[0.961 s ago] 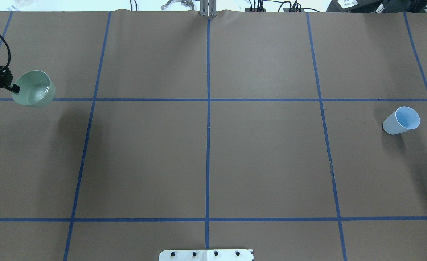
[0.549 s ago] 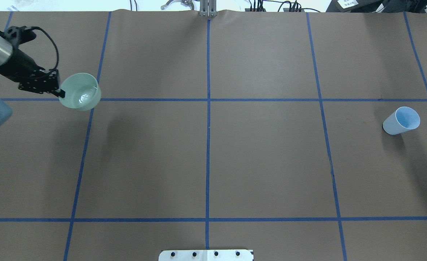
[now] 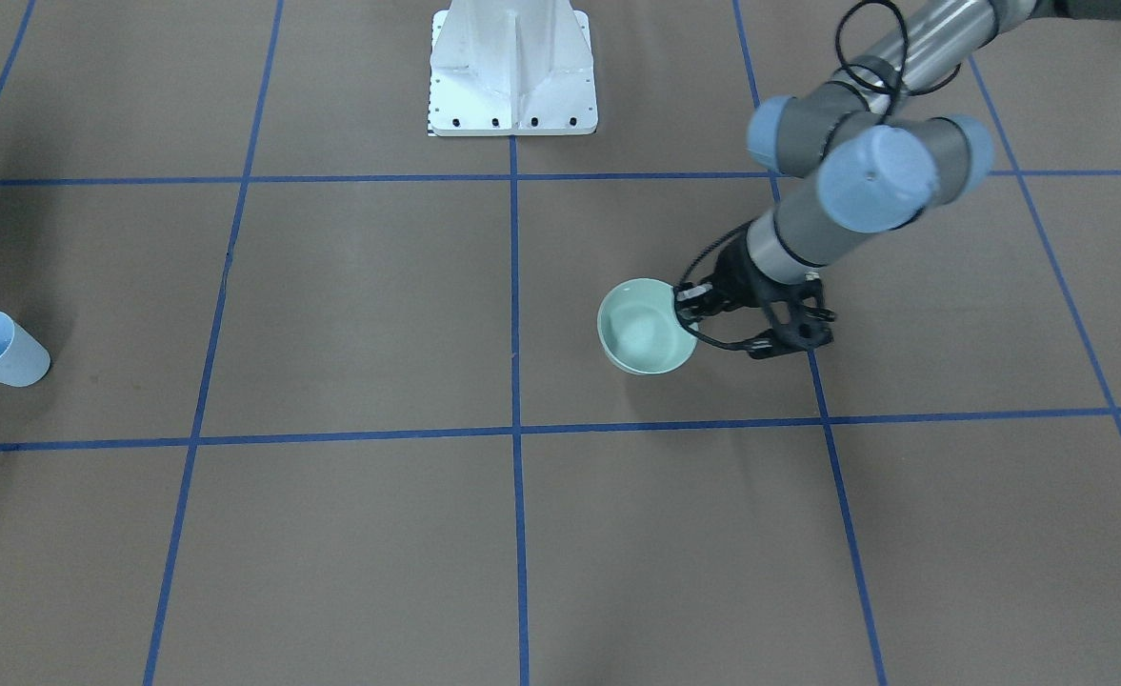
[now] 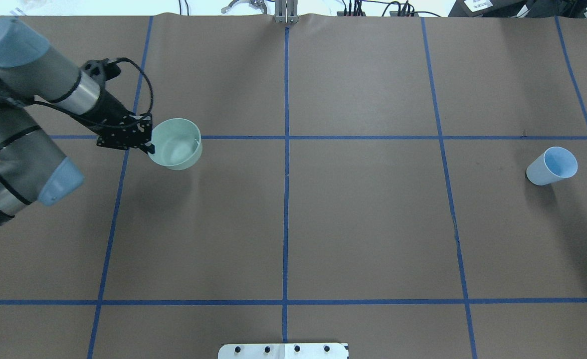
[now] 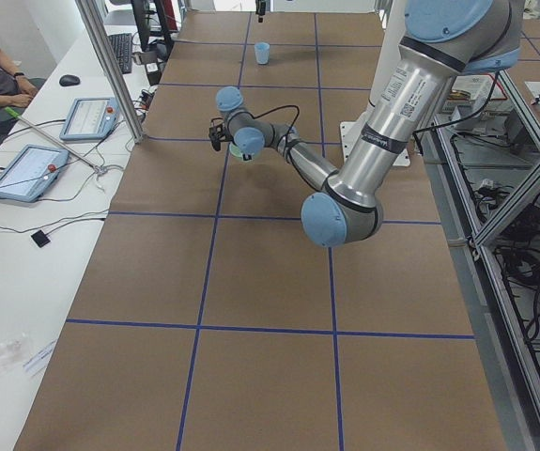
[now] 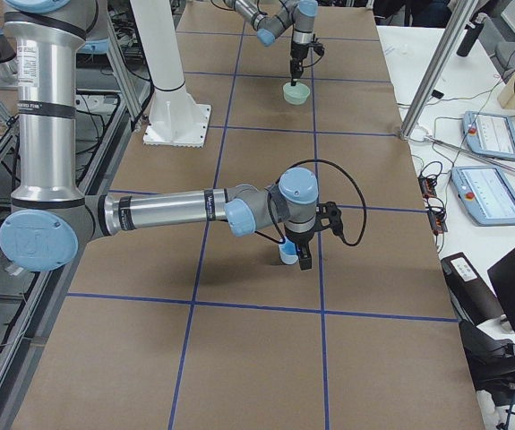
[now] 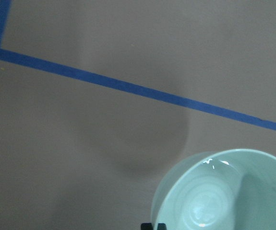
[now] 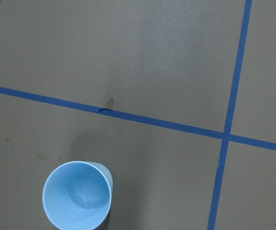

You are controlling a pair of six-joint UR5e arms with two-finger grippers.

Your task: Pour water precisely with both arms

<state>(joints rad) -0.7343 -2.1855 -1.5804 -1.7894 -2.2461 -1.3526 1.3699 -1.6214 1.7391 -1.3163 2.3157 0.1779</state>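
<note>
Grey tubes, silver bands, pale blue caps.
There's the left arm (image 4: 49, 82), a black cable (image 4: 150, 94) looping off at its 1 o'clock; the right arm (image 6: 163, 208) shows black rings on silver; white pedestal (image 3: 512, 71), dark bolts at 6 o'clock.

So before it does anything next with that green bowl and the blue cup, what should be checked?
1. Left end effector pinching green bowl rim: ok.
2. Bowl upright: ok.
3. Blue cup standing upright, mouth open: ok.
4. Right end effector gripping the cup: not ok, it is open above the cup.
5. Bowl above the cup for pouring: not ok, they are far apart.
</note>
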